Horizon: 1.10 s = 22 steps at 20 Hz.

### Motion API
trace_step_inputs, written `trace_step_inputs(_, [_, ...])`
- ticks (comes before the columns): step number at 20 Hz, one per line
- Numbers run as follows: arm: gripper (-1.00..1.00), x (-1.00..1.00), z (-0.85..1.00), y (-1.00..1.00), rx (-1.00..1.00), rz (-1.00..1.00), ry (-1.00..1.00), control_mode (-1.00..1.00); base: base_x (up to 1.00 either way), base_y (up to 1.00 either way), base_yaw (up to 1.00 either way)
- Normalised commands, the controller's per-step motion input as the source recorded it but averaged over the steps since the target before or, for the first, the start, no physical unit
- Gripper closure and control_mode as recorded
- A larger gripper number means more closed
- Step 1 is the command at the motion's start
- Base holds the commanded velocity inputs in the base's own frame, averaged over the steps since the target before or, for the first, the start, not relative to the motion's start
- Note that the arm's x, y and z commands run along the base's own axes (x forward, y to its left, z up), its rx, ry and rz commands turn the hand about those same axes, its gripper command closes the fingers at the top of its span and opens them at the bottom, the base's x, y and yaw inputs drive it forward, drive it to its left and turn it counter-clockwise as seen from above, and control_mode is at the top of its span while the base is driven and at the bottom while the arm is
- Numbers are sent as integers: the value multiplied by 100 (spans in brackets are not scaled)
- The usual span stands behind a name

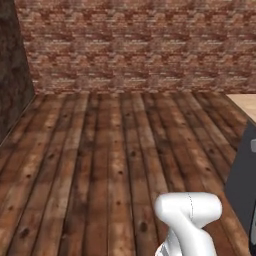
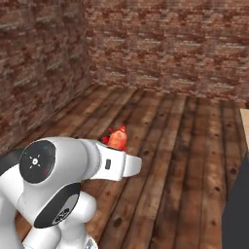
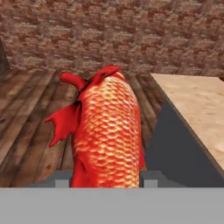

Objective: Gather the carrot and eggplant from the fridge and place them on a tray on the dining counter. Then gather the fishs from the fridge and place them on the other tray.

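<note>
Orange-red scaled fish point(image 3: 107, 131), red fins; brown plank floor point(image 1: 100, 160).

Fish up between the fingers, counter off to the right, brick walls ahead and left.

The fish point(image 3: 107, 131) sits between the two fingertips point(image 3: 62, 178), standing out from the gripper point(image 3: 106, 179) above the plank floor point(image 1: 100, 160). The counter point(image 3: 197, 109) lies just right of the fish, running toward the far brick wall point(image 1: 140, 45). A second wall point(image 2: 39, 63) closes the left side. In the right base view the fish point(image 2: 117, 137) pokes up behind the arm point(image 2: 63, 185).
</note>
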Motion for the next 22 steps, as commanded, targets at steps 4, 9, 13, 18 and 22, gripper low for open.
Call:
trace_step_inputs(4, [100, 0, 0, 0, 0, 0, 0, 100, 100, -6, -15])
trace_step_inputs(9, [100, 0, 0, 0, 0, 0, 0, 100, 100, -4, -17])
trace_step_inputs(13, [100, 0, 0, 0, 0, 0, 0, 100, 100, -4, -17])
trace_step_inputs(18, [100, 0, 0, 0, 0, 0, 0, 100, 100, -4, -17])
trace_step_inputs(22, [100, 0, 0, 0, 0, 0, 0, 100, 100, -4, -17])
